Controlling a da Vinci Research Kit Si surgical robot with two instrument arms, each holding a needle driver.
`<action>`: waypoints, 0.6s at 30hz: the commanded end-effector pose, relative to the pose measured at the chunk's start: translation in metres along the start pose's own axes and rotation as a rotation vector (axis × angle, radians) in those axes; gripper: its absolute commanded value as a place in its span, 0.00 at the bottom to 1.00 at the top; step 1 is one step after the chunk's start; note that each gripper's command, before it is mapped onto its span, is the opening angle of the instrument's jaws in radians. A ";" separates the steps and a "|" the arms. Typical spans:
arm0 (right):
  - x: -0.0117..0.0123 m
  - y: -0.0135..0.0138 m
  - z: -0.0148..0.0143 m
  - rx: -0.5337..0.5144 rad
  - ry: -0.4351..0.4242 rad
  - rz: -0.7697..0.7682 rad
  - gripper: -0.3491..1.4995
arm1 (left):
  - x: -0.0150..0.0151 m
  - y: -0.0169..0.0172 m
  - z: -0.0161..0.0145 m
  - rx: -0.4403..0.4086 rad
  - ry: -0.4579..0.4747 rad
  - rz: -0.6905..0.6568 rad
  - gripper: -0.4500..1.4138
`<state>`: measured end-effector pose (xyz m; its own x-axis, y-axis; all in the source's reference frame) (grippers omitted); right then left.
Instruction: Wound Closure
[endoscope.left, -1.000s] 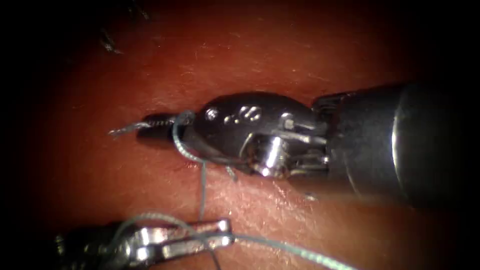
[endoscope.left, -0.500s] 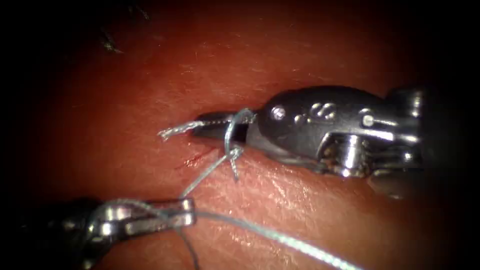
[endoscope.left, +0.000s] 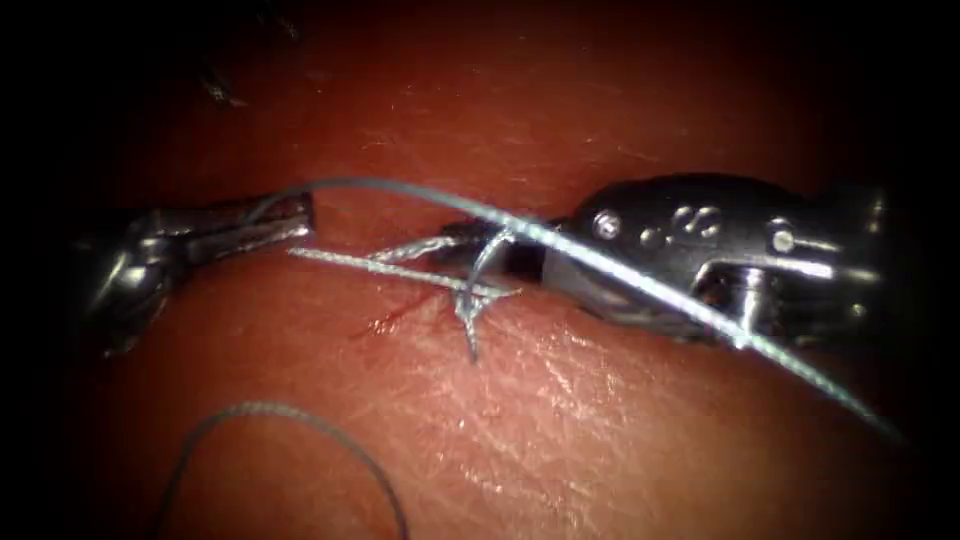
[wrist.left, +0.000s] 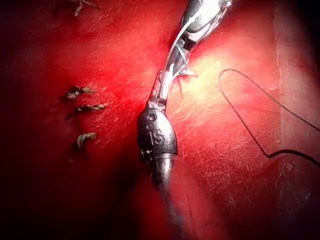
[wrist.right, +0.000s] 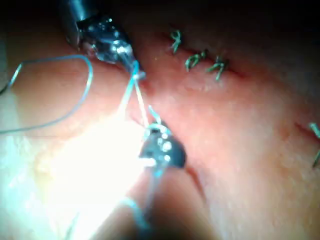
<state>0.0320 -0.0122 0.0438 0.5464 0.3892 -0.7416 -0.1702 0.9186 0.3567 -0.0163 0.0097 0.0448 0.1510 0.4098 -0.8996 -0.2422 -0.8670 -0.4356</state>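
Your endoscope looks down on the tissue (endoscope.left: 560, 420) from above and in front, very near; the right tool (endoscope.left: 470, 245) enters from the picture's right, the left tool (endoscope.left: 300, 215) from its left. Your left wrist view looks from farther back and takes in a row of knots (wrist.left: 82, 112) beside the tools. Your right wrist view faces along its shaft to the right tool (wrist.right: 152, 131). All three share the thread (endoscope.left: 640, 290) stretched between the two tools.
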 end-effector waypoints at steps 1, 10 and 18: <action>0.0000 -0.0007 0.0006 0.002 0.007 0.002 0.00 | -0.0014 -0.0018 0.0003 0.005 -0.017 0.000 0.00; 0.0001 -0.0022 -0.0005 0.012 0.018 0.005 0.00 | -0.0027 -0.0061 -0.0003 0.017 -0.053 0.014 0.00; -0.0012 -0.0042 -0.0025 0.026 0.027 0.026 0.00 | -0.0040 -0.0096 -0.0004 0.028 -0.089 0.035 0.00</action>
<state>0.0293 -0.0159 0.0411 0.5191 0.4134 -0.7481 -0.1580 0.9066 0.3914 -0.0137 0.0175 0.0522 0.0541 0.4014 -0.9143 -0.2767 -0.8738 -0.4000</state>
